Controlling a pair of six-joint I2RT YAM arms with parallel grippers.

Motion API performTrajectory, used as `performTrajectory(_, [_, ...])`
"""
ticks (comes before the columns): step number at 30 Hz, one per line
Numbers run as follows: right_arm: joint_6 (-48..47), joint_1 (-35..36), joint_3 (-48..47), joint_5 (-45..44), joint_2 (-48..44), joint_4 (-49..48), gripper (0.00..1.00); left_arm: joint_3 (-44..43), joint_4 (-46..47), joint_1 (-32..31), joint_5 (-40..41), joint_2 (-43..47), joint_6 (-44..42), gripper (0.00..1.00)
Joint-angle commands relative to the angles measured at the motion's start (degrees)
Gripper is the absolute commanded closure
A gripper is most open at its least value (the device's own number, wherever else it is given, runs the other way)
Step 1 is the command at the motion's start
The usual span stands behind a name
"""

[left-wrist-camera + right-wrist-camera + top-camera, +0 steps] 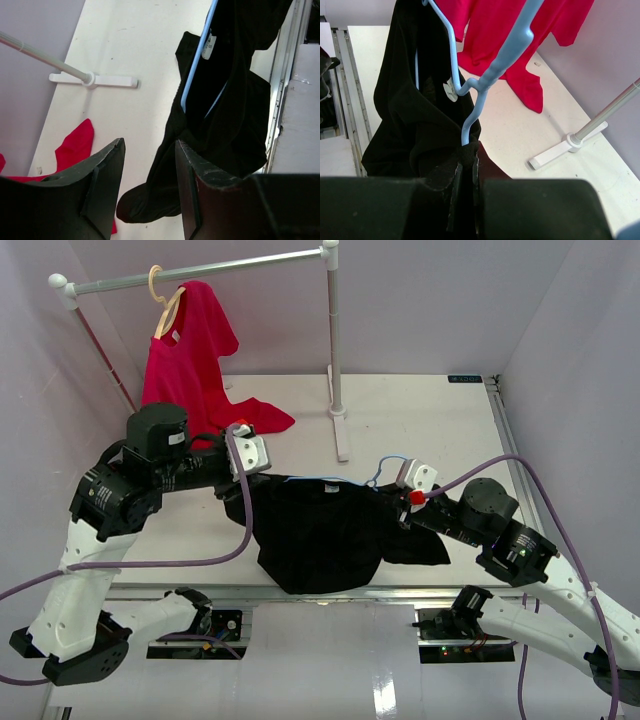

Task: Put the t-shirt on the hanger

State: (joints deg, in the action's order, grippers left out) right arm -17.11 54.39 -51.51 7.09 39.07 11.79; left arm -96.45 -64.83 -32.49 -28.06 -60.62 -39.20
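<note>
The black t-shirt (pixel 320 530) hangs slack between my two grippers above the table, and its lower part rests near the front edge. The light-blue hanger (pixel 376 476) runs along its top edge, hook near my right gripper (pixel 415 487). In the right wrist view that gripper (pixel 467 155) is shut on the hanger (pixel 505 55) where the wire meets the t-shirt (pixel 415 110), pinching black fabric too. My left gripper (pixel 245 455) is at the shirt's left shoulder. In its wrist view the left gripper (pixel 150 145) is open, beside the t-shirt (pixel 235 115) and the hanger (pixel 197 60).
A white clothes rack (pixel 335 370) stands at the back, its foot (pixel 95 80) on the table. A red shirt (pixel 190 350) hangs from the rack on a tan wooden hanger (pixel 165 300), and its hem trails onto the table. Purple walls close in the left, the back and the right.
</note>
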Motion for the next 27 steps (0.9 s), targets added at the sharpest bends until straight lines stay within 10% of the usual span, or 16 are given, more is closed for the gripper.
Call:
performTrajectory(1, [-0.2,-0.1,-1.5,2.0,-1.1,-1.3,0.92,0.2,-0.5,-0.3,0.7,2.6,-0.6,0.44])
performTrajectory(27, [-0.8,0.0,-3.4,3.7,-2.4,-0.4,0.92,8.3,-1.2,-2.9,2.8,2.8,-1.2,0.49])
